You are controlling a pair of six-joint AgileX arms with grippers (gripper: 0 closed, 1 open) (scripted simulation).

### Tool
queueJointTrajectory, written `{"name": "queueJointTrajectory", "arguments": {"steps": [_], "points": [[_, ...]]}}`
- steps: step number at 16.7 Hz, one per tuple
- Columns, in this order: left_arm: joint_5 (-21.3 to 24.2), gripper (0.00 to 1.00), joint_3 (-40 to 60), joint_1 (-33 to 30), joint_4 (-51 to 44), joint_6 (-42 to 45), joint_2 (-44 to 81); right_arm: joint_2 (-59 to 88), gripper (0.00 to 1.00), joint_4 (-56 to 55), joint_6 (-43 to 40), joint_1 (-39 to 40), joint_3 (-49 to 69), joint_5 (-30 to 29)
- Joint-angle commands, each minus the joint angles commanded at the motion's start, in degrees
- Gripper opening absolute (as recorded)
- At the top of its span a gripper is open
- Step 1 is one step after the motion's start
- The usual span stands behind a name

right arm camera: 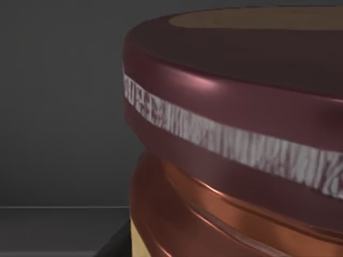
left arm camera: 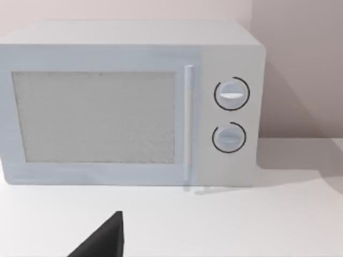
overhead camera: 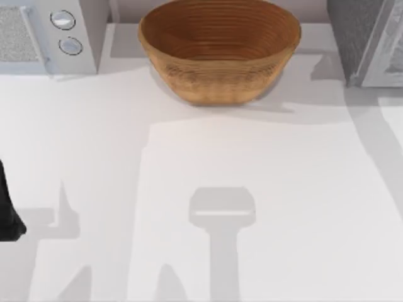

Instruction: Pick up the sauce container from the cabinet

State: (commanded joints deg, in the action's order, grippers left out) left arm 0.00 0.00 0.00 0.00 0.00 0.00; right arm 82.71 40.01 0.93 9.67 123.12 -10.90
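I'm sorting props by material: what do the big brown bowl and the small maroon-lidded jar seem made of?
The big brown bowl looks woven, like matte wicker: fine ridged coils ring its wall. The small maroon-lidded jar looks like glossy plastic or glazed ceramic, judging by its sheen highlights; a pale textured band circles the lid.

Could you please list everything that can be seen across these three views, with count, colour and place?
Woven bowl: one, brown, far middle of the table.
Microwave oven: one, pale grey with two round dials, far left corner of the table; door shut.
Cabinet: one, grey, far right corner.
Sauce container: one, dark maroon lid with a pale band, orange-brown body, against a dark grey interior, very close to the right wrist camera.
Table: one, white.
Left arm: one, black, at the table's left edge.
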Motion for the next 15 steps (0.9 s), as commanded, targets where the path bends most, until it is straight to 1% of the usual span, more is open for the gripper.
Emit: {"name": "queueJointTrajectory", "arguments": {"steps": [5, 8, 11, 15], "points": [[0.0, 1.0, 0.0, 0.0, 0.0, 0.0, 0.0, -0.5, 0.0, -0.4, 0.1, -0.3, -0.1, 0.1], [0.0, 1.0, 0.0, 0.0, 0.0, 0.0, 0.0, -4.8, 0.0, -2.8, 0.1, -0.8, -4.6, 0.6], [0.0, 1.0, 0.0, 0.0, 0.0, 0.0, 0.0, -12.3, 0.0, -6.5, 0.1, -1.5, -14.2, 1.6], [0.0, 1.0, 0.0, 0.0, 0.0, 0.0, 0.0, -25.4, 0.0, -12.8, 0.0, -2.8, -35.0, 3.6]]}}
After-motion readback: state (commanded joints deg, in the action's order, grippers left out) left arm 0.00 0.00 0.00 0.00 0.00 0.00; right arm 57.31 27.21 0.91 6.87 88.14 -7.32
